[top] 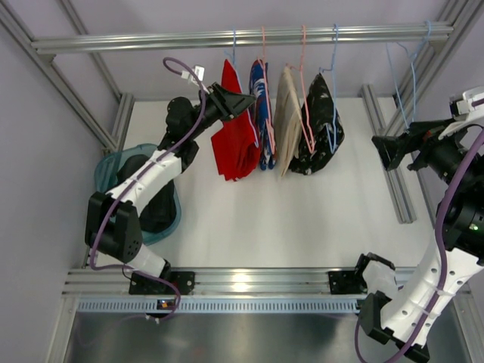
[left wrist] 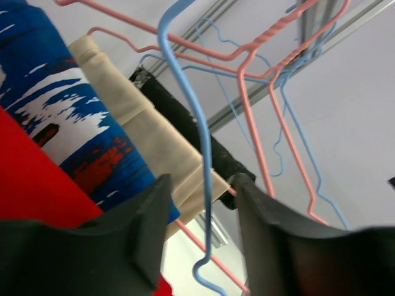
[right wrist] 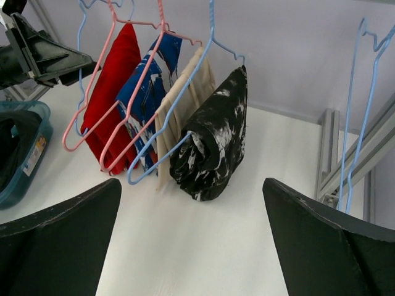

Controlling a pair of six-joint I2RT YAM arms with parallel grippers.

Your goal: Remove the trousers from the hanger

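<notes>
1. Top view: left gripper (top: pixel 246 102) is raised at the left end of the hanging row, tips right at the upper edge of the red trousers (top: pixel 236 144). I can't tell contact from here.
2. Top view: the red trousers are draped on the leftmost loaded hanger under the rail (top: pixel 242 36). To their right hang a blue patterned garment (top: pixel 261 113), a beige one (top: pixel 286 113) and a black speckled one (top: pixel 321 128).
3. Top view: right gripper (top: pixel 382 151) is far off to the right of the row, near no cloth. A teal basket (top: pixel 102 170) sits on the table (top: pixel 302 219) beside the left arm.
4. Left wrist: the fingers (left wrist: pixel 148 234) stand apart and clamp nothing. A blue hanger wire (left wrist: pixel 207 154) runs down through the gap and touches neither finger in this view.
5. Left wrist: red cloth fills the lower left corner, against the left finger. The patterned, beige and speckled garments are stacked behind it.
6. Right wrist: the jaws are spread wide and empty, one finger at each bottom corner. The red trousers hang well ahead at upper left, with the left gripper just left of them.
7. Right wrist: the black trousers (right wrist: pixel 9 148) lie bundled in the basket at the left edge.
</notes>
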